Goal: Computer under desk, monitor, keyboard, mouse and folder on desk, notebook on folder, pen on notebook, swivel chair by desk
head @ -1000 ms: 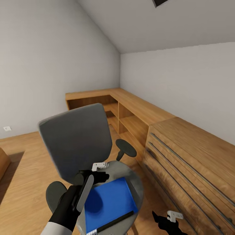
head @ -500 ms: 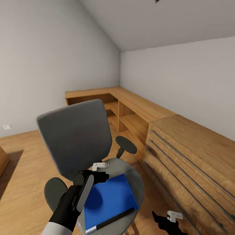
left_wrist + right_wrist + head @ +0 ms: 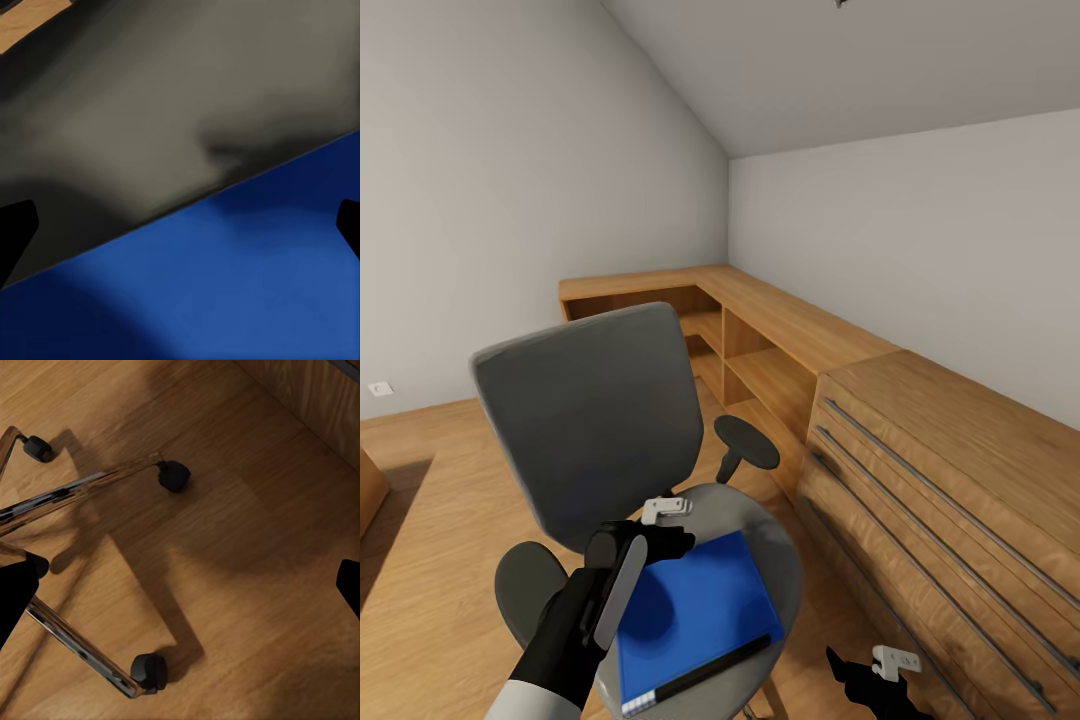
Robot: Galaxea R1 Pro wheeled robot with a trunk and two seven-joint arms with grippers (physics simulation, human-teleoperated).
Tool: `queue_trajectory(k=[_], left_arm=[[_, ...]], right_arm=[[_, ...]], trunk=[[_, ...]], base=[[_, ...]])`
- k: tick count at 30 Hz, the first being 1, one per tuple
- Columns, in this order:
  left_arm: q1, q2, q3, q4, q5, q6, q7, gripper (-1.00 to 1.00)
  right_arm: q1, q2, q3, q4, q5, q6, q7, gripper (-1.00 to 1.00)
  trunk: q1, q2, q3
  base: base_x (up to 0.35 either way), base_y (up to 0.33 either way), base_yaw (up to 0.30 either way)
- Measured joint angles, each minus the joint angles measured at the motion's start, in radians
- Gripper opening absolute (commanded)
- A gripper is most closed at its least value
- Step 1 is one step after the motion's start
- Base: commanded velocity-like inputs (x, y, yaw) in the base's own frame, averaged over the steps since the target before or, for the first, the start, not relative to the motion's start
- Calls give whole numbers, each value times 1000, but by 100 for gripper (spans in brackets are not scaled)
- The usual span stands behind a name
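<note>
Head view: the swivel chair [image 3: 595, 420] stands on a warm wooden plank floor [image 3: 430, 560], its matte grey back a rounded slab, its round grey seat carrying the folder [image 3: 695, 615], a thin, flat, bright blue rectangle with a dark spine along its near edge. Two black oval armrests flank the seat. To the right runs a light wooden drawer cabinet [image 3: 950, 490] with long grey bar handles, joining a low wooden shelf unit [image 3: 750, 340] that turns the corner under plain pale walls and a sloped ceiling.

The left gripper [image 3: 660, 530], black with a white clip, hovers over the far edge of the folder; in the left wrist view its dark fingertips [image 3: 15, 232] sit wide apart at the frame's edges, with blue folder and grey seat fabric between them, gripping nothing. The right gripper [image 3: 870, 680] hangs low beside the chair; the right wrist view shows its tips equally spread above the floor, where the chair's chrome legs [image 3: 75, 491] end in black casters [image 3: 174, 476].

Against half a second ago, almost nothing differs: chair, folder and both arms keep their places.
</note>
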Motion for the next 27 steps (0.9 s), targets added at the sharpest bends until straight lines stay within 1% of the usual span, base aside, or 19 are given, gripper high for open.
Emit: queue_trajectory(k=[1, 10, 20, 26, 27], left_arm=[[0, 0, 0, 0, 0, 0, 0, 100], [0, 0, -1, 0, 1, -1, 1, 100], [0, -1, -4, 0, 1, -1, 1, 100], [0, -1, -4, 0, 1, 0, 0, 100], [-1, -1, -4, 0, 1, 0, 0, 100]], right_arm=[[0, 0, 0, 0, 0, 0, 0, 100], [0, 0, 0, 0, 1, 0, 0, 100], [0, 0, 0, 0, 1, 0, 0, 100], [0, 0, 0, 0, 1, 0, -1, 100], [0, 0, 0, 0, 1, 0, -1, 100]], trunk=[[0, 0, 0], [34, -63, -28], [35, -63, -28], [57, -105, -47], [58, -105, -47]], base=[[0, 0, 0], [0, 0, 0], [0, 0, 0], [0, 0, 0], [0, 0, 0]])
